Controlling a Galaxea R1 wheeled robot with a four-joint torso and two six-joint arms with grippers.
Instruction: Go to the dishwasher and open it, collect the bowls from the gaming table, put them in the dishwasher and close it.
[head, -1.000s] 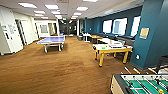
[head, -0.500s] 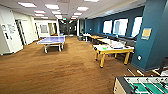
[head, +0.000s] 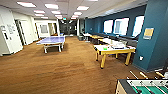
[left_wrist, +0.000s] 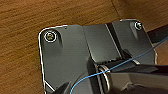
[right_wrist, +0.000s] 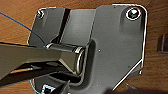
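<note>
The gaming table (head: 113, 51), with a white top and yellow rim and legs, stands right of centre in the head view, a few metres ahead by the teal wall. A small lime-green bowl (head: 105, 48) sits on its near left part, beside some pale clutter I cannot make out. The dishwasher is out of view. Both wrist views look down past my own dark plate onto brown wood-look floor (left_wrist: 22, 30), and neither gripper's fingers can be made out.
A blue ping-pong table (head: 51, 41) stands left of centre. A green-field foosball table (head: 142, 87) with rods is close at my lower right. A teal pillar (head: 156, 37) rises at right and white doors (head: 10, 35) line the left wall. Open brown floor (head: 62, 70) lies between.
The whole head picture has shifted slightly, so the camera moved a little. Nothing in the room has moved by itself.
</note>
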